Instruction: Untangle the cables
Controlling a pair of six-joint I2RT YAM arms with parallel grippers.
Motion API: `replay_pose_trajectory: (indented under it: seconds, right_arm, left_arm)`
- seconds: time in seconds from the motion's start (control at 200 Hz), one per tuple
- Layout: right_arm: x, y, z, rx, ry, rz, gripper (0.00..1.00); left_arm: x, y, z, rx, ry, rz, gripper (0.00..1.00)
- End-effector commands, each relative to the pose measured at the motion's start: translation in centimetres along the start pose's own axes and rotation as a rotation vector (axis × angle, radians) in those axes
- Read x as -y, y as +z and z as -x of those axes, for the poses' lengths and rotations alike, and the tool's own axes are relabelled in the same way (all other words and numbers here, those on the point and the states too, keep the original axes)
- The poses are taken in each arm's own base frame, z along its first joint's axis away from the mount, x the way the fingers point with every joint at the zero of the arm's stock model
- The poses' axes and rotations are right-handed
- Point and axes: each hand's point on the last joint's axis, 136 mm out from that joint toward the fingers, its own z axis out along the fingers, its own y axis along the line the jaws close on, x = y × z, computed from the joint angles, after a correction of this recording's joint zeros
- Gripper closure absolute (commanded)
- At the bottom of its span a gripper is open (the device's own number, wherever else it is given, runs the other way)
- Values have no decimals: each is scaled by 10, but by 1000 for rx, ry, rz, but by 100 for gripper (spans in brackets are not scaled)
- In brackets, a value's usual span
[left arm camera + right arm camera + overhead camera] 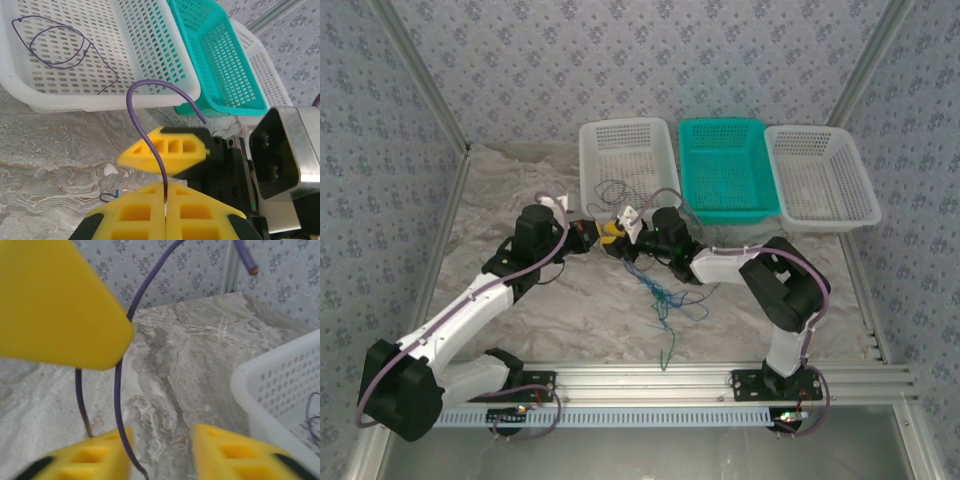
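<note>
One thin purple wire (87, 44) lies in the white perforated plastic basket (100, 100); the left pincer (165, 200) clamps a second purple wire (150, 81), the right pincer (162, 455) stands part-open around it, and the blue-teal wire tangle (658, 287) remains mid-desk.

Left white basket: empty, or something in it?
Not empty: one thin dark wire lies looped on the basket floor.

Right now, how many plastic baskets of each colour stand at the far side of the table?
White perforated plastic baskets: 2
Teal perforated plastic basket: 1
Total: 3
</note>
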Motion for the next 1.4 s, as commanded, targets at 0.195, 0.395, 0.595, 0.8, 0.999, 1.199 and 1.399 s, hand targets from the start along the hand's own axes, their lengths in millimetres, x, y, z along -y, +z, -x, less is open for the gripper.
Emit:
replay_pose_trajectory:
  seconds: [0.195, 0.395, 0.595, 0.8, 0.999, 1.199, 1.399]
  right_arm:
    - [28, -11, 15, 93, 206, -157, 100]
    - [48, -41, 23, 89, 532, -284, 100]
    - [47, -52, 27, 52, 707, -304, 100]
    - [34, -52, 38, 46, 808, -214, 100]
    - [23, -58, 61, 5, 853, -100, 100]
    - [6, -65, 84, -1, 835, -4, 100]
    - [-5, -71, 99, 3, 811, 55, 100]
  left_arm:
    - [-45, -36, 23, 134, -33, 319, 90]
    - [-72, -41, 1, 140, -143, 293, 36]
    - [-71, -25, -32, 8, -213, 215, 9]
    - [-43, 17, -68, -167, -77, -14, 8]
    - [-11, 32, -82, -65, 527, -121, 3]
    - [-37, 42, -67, 8, 799, 37, 1]
    - [-32, 55, -92, -48, 1024, -88, 5]
